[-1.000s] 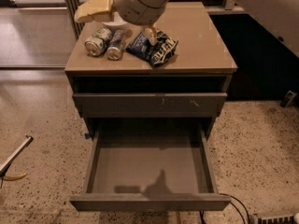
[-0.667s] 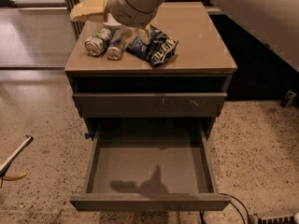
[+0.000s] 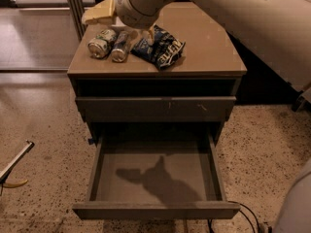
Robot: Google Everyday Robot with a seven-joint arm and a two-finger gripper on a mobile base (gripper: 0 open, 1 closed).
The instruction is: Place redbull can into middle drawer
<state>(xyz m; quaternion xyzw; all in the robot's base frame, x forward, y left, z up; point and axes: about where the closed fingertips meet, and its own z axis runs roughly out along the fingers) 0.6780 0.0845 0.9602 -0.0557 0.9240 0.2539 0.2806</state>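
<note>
Above the back left part of the tabletop (image 3: 209, 47) hangs the hand (image 3: 130, 22), at the end of a thick pale arm (image 3: 233, 13) that comes in from the right. The hand is open, and it holds nothing that I can see. Just in front of the hand and below it, the redbull can (image 3: 120, 46) lies on its side on the tabletop. A fatter green-and-white can (image 3: 101, 42) lies close beside it, on the side away from the arm. On the other side, under the arm, lies a crumpled blue snack bag (image 3: 161, 50). Far below the hand and nearer to the camera, the middle drawer (image 3: 155, 210) is pulled out. On its bare bottom falls only a dark shadow (image 3: 153, 178). Between the hand and this drawer sits a closed drawer front (image 3: 146, 108) with pale scratches.
</note>
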